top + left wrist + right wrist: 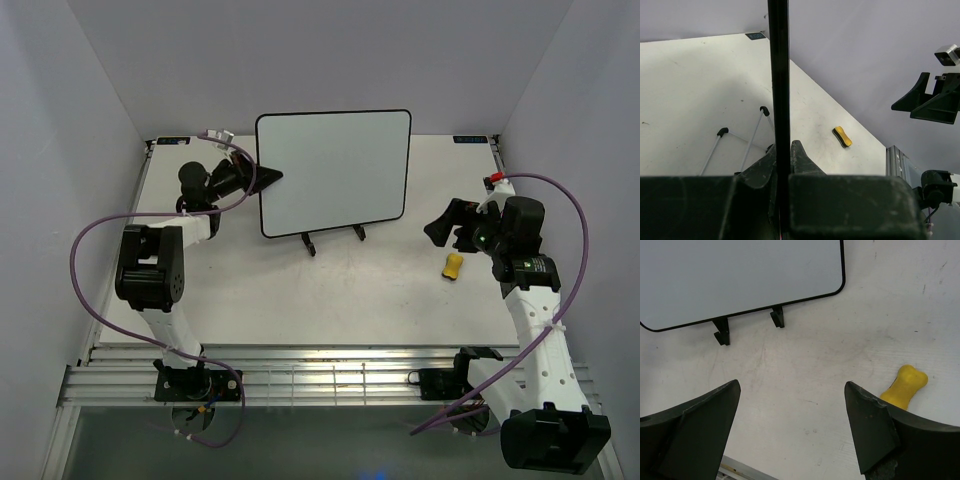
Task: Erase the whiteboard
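The whiteboard (335,170) stands upright on its easel at the back middle of the table, its face blank white. My left gripper (268,178) is shut on the board's left edge; in the left wrist view the black rim (778,75) runs between the closed fingers of that gripper (782,146). The yellow eraser (453,266) lies on the table to the right of the board, seen also in the left wrist view (842,136) and the right wrist view (903,386). My right gripper (436,229) is open and empty above the table, the eraser just beside its right finger (875,427).
The easel's black feet (310,243) stick out below the board, seen also in the right wrist view (722,332); its wire legs (754,140) show behind it. A metal rail (330,375) runs along the near table edge. Grey walls close in the sides and back.
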Available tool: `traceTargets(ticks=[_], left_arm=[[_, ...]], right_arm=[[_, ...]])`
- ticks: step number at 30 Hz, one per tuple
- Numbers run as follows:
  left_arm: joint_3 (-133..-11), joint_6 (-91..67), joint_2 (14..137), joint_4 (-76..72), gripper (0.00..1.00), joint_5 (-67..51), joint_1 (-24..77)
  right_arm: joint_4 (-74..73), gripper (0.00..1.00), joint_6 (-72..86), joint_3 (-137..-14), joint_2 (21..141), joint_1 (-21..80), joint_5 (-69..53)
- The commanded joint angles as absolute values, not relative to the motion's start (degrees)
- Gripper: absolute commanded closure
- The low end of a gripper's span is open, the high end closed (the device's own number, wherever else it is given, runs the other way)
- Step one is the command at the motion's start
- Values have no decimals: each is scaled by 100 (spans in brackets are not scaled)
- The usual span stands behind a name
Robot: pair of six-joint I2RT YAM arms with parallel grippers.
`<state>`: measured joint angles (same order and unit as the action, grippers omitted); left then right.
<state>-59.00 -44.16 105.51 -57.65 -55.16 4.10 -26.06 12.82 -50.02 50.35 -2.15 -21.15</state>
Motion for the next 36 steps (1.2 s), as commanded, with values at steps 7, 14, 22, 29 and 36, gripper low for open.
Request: traceTargets(ticks=[7,14,22,29,36], left_arm=[[-6100,-4237,10406,-6434,100,-5599,123],[-5828,-3735,10520,-6652,100,-5660,18],[-5335,-3779,10959,-7892,100,-5625,-343],[-4932,-3463,11057,-7884,100,-5370,-343],[-4544,-3155,11100,-8016,100,-5194,-474]], right_arm=[[-2514,10,1151,-5124,4983,-149,-2188],[-2505,10,1125,-5124,4975,-106,-2232],[-2514,10,1107,-5150,4966,-18,-2189],[-2487,10,1107,-5159,4975,176,-2197],[-2470,10,1125,-5159,4922,237,-2285]])
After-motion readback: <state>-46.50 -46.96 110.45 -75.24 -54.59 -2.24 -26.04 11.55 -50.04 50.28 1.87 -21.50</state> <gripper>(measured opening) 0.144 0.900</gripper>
